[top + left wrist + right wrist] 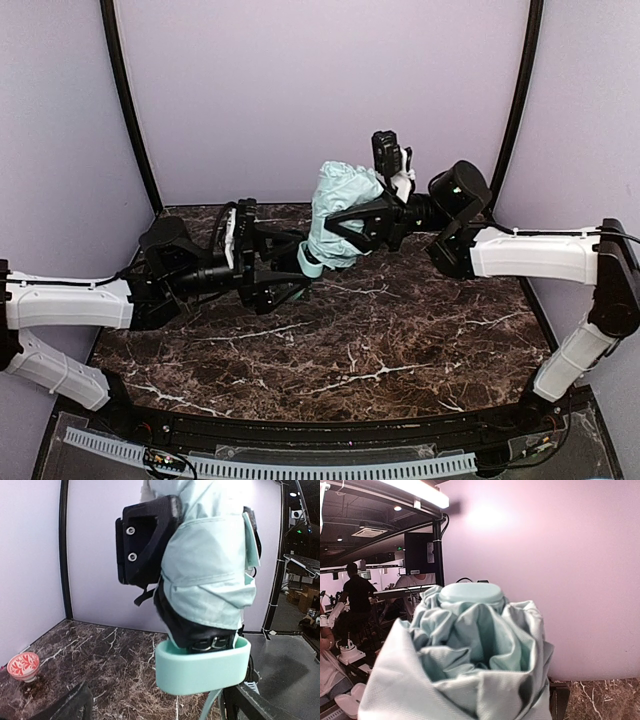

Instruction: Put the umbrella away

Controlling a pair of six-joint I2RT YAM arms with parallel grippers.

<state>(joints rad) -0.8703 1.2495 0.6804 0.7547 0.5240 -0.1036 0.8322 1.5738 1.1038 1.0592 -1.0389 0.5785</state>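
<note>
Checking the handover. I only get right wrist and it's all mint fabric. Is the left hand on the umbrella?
Observer: No. The left hand is open, with its fingers either side of the umbrella at its mint handle, not clamping it.
Operator: Who carries it then?
Observer: The right hand is closed on the bunched fabric and holds it above the table, handle end down.
Operator: Anything near it?
Observer: A red-and-white bowl sits on the table at the far left of the left wrist view, not under the umbrella.
</note>
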